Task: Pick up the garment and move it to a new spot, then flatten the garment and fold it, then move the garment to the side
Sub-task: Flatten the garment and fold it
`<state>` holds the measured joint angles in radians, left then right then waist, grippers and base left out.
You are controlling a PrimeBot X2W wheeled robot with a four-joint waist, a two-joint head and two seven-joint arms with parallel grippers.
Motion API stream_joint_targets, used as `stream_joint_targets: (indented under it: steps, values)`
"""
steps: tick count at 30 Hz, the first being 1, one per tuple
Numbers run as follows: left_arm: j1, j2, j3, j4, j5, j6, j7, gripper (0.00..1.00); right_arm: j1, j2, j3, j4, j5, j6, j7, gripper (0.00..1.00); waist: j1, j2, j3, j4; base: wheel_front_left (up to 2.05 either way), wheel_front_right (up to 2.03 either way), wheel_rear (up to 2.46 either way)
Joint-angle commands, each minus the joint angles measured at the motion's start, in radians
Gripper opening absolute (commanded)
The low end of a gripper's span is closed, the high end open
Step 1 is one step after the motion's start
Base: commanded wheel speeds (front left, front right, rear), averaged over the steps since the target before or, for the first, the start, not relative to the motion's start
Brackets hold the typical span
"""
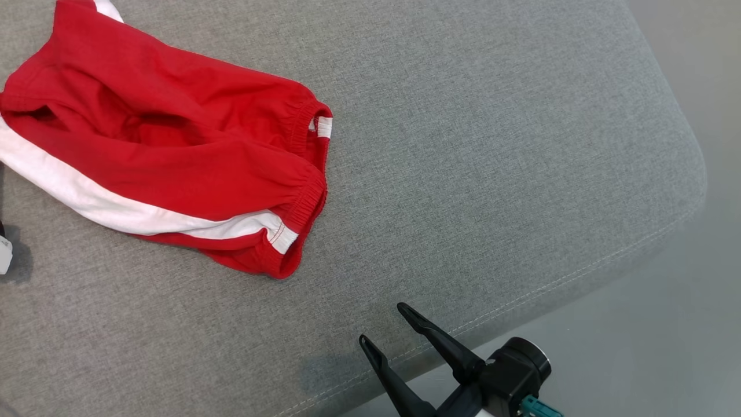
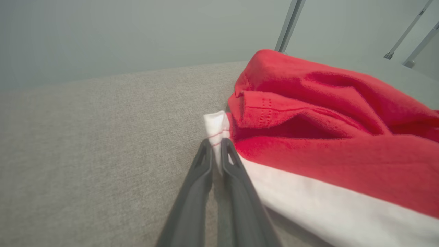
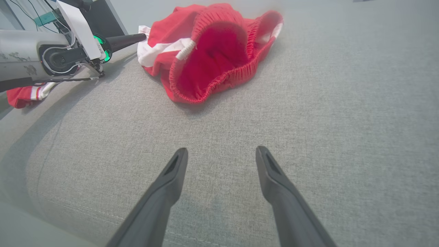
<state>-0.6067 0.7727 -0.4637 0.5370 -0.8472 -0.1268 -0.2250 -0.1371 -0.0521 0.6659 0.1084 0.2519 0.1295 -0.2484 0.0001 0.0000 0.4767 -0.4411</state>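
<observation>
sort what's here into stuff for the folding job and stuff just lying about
For the job:
red garment
left gripper, shut on its white-striped corner
right gripper, open
grey cushion, the work surface

Just lying about:
red-and-white cloth beside the left arm
metal poles behind

soft cloth garment [image 1: 173, 162], woven cushion [image 1: 492, 145]

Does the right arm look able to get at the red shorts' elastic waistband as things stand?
Probably yes: the right gripper is open, and bare grey cushion lies between it and the waistband facing it. The left gripper pinches the hem at the far end.
</observation>
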Motion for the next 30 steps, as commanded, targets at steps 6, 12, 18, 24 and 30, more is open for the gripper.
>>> stream_joint_targets:
  steps: [6,12,18,24,30]
  values:
    - [-0.020,0.054,0.014,-0.003,-0.044,-0.004,-0.025,0.00,0.006,0.002,-0.021,-0.037,0.008,0.001,-0.013,1.00,0.0000,0.0000,-0.011,0.031,0.00,0.00,0.00]
    - [0.027,-0.028,0.113,-0.006,-0.061,-0.004,-0.036,0.00,-0.040,0.002,-0.071,-0.013,-0.020,0.001,-0.013,1.00,0.0000,0.0000,-0.053,0.107,0.00,0.00,0.00]
    - [0.129,-0.169,0.203,-0.033,-0.008,-0.004,-0.036,0.00,-0.117,0.002,-0.061,0.096,-0.020,0.001,-0.013,1.00,0.0000,0.0000,-0.115,0.205,0.00,0.00,0.00]
    - [0.172,-0.263,0.203,-0.021,0.032,-0.004,-0.037,0.00,-0.205,0.002,0.003,0.216,0.064,0.001,-0.013,1.00,0.0000,0.0000,-0.160,0.289,0.00,0.00,0.00]
    - [0.160,-0.302,0.176,0.001,0.052,-0.004,-0.037,0.00,-0.285,0.002,0.041,0.294,0.183,0.001,-0.013,1.00,0.0000,0.0000,-0.170,0.342,0.00,0.00,0.00]
